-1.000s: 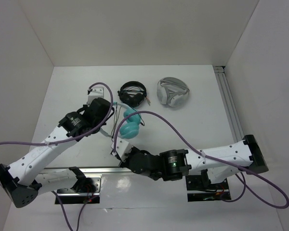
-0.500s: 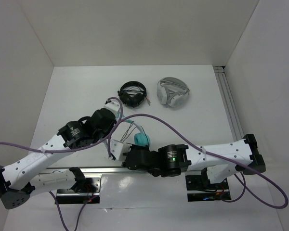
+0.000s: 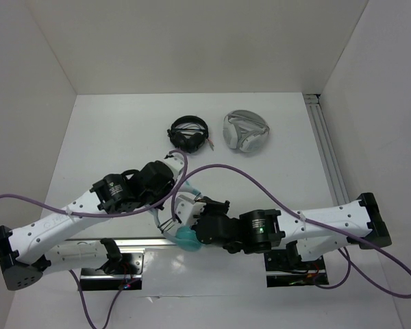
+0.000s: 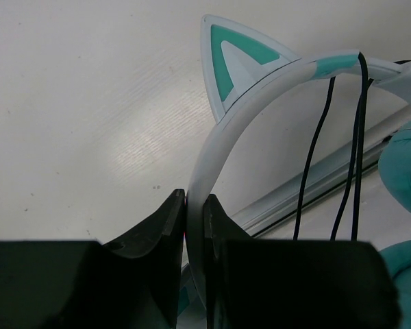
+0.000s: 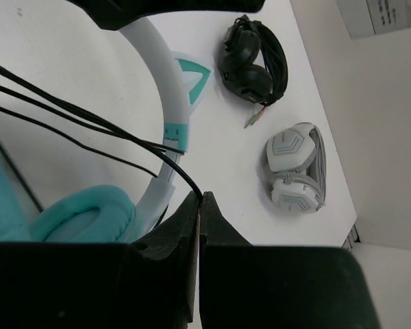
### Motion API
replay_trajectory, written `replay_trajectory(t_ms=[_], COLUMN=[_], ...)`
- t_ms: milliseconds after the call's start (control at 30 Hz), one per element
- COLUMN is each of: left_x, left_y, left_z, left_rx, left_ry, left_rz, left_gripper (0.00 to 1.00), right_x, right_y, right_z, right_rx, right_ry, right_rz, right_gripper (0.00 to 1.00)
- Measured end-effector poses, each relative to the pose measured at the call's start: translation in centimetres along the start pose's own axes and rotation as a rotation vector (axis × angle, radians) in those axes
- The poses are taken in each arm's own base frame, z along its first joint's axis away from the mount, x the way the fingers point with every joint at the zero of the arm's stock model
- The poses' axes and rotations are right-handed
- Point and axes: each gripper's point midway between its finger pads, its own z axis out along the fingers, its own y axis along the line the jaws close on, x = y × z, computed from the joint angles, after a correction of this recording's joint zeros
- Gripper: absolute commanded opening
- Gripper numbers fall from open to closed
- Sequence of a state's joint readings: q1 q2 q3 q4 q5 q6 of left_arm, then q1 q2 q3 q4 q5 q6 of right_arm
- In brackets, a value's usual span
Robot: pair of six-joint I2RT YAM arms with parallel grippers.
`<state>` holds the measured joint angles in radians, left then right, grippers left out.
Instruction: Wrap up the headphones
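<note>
Left wrist: my left fingers (image 4: 186, 204) clamp the headphones (image 4: 260, 82) steady while my right fingers (image 5: 200, 202) pinch the cable (image 4: 314, 157) for winding.

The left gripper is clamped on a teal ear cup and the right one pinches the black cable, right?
No: the left wrist view shows the left gripper clamped on the pale headband instead. The right gripper pinches the black cable.

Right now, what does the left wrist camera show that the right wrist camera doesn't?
Left wrist only: the left tool clamped on the headband of the teal headphones. Right wrist only: the right tool pinching the black cable, plus black headphones and white headphones lying apart. Both: headband, one cat ear, cable, teal cushion.
</note>
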<state>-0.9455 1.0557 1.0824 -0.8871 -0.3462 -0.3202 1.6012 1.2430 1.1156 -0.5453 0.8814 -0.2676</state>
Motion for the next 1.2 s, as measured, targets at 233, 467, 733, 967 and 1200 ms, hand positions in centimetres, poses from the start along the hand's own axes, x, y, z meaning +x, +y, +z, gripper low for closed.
replay_trajectory(t_ms=[233, 467, 733, 967, 1200], left_x=[-0.7, -1.3, -2.1, -3.2, -3.9], left_y=[-1.5, -2.3, -2.4, -1.7, -1.4], left_z=[-0.9, -1.4, -2.4, -3.8, -3.9], left_rx=[0.102, 0.145, 0.160, 0.135, 0.104], left_ry=[-0.044, -0.072, -0.095, -0.113, -0.084], left_rz=[-0.018, -0.019, -0.018, -0.024, -0.015], left_gripper=[0.00, 0.00, 0.00, 0.00, 0.00], right_x=[1.8, 2.7, 2.8, 2.6, 2.8], right_y=[-1.3, -1.2, -1.0, -1.3, -2.6], right_z=[0.8, 1.7, 2.2, 2.4, 2.6], right_rx=[0.035, 0.027, -0.002, -0.011, 0.024], right_ry=[0.006, 0.003, 0.002, -0.009, -0.004], right_rz=[0.062, 0.082, 0.104, 0.137, 0.183], right_gripper=[0.00, 0.00, 0.02, 0.14, 0.36])
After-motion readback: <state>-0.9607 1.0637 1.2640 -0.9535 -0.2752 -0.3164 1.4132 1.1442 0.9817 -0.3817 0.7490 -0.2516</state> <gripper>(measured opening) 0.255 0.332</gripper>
